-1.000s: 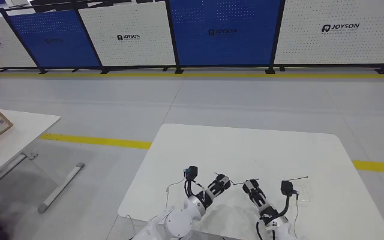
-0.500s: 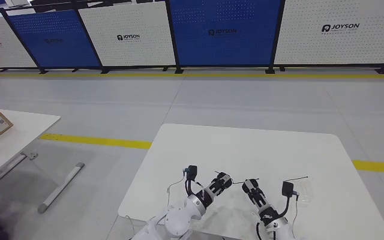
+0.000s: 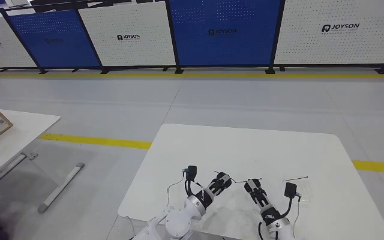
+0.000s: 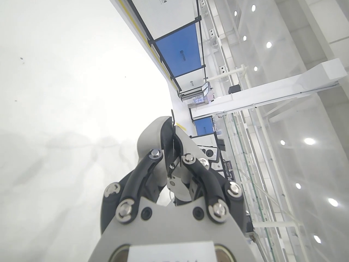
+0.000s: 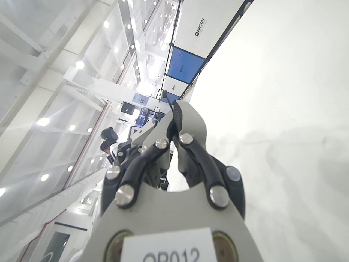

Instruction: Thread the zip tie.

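- My left claw (image 4: 172,126) is clamped on a thin tie (image 4: 173,141).
- My right claw (image 5: 174,111) also clamps a tie, with the head poking past its tips.
- Both hang close together over the desk (image 3: 240,150).

A white table (image 3: 252,147) with rounded corners stands on a pale grey floor (image 3: 120,102). A yellow stripe (image 3: 96,141) runs across the floor, is hidden by the table and shows again at its other side. At the back stands a row of perforated partition panels in black frames — blue panels (image 3: 225,30) alternating with white panels (image 3: 126,33) — and a thinner yellow line (image 3: 240,75) runs along their feet. A second white table (image 3: 27,129) juts in at the edge of the top view, its metal foot (image 3: 60,187) resting on the floor. In the left wrist view a high white ceiling (image 4: 300,14) carries round lamps (image 4: 309,140), all lit, and a thick white beam (image 4: 286,88) crosses below it.
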`<state>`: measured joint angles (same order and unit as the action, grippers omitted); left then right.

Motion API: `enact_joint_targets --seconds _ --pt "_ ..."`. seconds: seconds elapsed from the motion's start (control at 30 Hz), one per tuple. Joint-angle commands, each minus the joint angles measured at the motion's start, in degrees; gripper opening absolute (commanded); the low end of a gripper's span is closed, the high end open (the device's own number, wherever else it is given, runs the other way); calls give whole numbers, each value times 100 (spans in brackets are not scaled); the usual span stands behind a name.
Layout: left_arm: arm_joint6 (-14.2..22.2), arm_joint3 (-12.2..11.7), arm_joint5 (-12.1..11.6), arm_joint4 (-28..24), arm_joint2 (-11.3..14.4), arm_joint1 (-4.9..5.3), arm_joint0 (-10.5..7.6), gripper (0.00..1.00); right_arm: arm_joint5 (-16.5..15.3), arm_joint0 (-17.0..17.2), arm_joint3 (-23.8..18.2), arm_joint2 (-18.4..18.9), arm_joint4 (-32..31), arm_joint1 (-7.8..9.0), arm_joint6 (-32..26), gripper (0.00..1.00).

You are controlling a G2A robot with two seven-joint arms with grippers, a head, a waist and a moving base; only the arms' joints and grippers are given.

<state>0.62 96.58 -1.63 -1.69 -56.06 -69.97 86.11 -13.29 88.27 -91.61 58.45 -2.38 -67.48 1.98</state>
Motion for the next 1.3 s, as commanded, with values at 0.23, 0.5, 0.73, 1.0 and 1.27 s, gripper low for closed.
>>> enact_joint_targets --seconds 0.23,0.5,0.73,1.0,1.27 --pt "-62 -37 -4 122 38 -18 6 16 220 158 -242 122 -258 -16 67 0" --pt "-80 -29 44 249 110 -39 -13 15 300 173 -271 127 -337 -60 54 0" --pt "-98 -136 85 328 200 -71 -79 13 302 159 -238 138 -309 -98 -31 0" --pt "-104 -208 106 359 247 -99 -133 1 271 156 -195 178 -288 -138 -72 0" --pt "-67 -209 90 380 257 -110 -129 0 338 135 -181 195 -328 -170 -202 0"
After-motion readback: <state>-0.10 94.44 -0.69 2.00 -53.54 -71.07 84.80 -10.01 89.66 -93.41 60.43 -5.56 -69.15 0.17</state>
